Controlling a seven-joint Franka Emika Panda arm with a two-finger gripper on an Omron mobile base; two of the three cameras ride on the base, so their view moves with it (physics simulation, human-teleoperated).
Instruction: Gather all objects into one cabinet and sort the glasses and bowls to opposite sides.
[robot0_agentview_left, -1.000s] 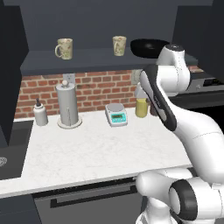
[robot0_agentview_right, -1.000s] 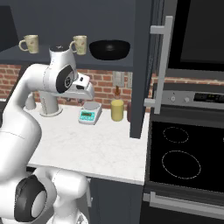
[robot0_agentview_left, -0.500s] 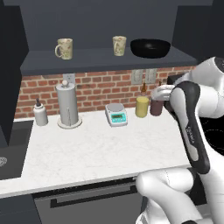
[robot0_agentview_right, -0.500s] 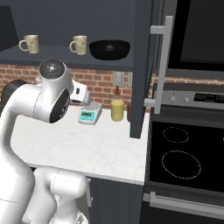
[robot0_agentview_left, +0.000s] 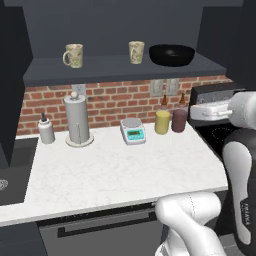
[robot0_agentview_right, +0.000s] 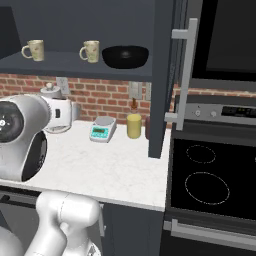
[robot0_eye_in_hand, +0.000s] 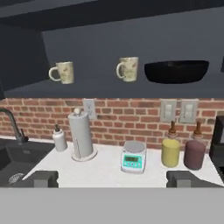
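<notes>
Three task items are seen on the cabinet shelf (robot0_agentview_left: 100, 70): a cream floral mug (robot0_agentview_left: 73, 55) toward the left end, a cream patterned cup (robot0_agentview_left: 136, 51) near the middle, and the black bowl (robot0_agentview_left: 171, 54) just right of that cup, toward the shelf's right end. Cup and bowl are close but apart. In the hand view the same order is shown: mug (robot0_eye_in_hand: 61, 72), cup (robot0_eye_in_hand: 127, 68), bowl (robot0_eye_in_hand: 176, 71). All three are upright. A handle is visible on the left mug; on the middle cup one seems to show in the hand view, but it is too small to confirm.

The cabinet door (robot0_agentview_right: 161, 75) is swung open at the desk's right edge, its grey bar handle (robot0_agentview_right: 181, 75) facing the oven side.

The gripper (robot0_eye_in_hand: 113, 179) is held back from the desk, aimed level at the back wall; its fingertips (robot0_eye_in_hand: 40, 179) are spread wide with nothing between them.

On the desk (robot0_agentview_left: 120, 170), along the back edge, left to right: a grey soap bottle (robot0_agentview_left: 46, 130), a paper towel holder (robot0_agentview_left: 77, 120), a kitchen scale (robot0_agentview_left: 132, 131), a yellow jar (robot0_agentview_left: 162, 121) and a maroon jar (robot0_agentview_left: 179, 120), the two jars just beside each other near the back right corner. A sink (robot0_eye_in_hand: 13, 168) is set past the desk's left edge. A cooktop (robot0_agentview_right: 210, 175) lies right of the desk.
</notes>
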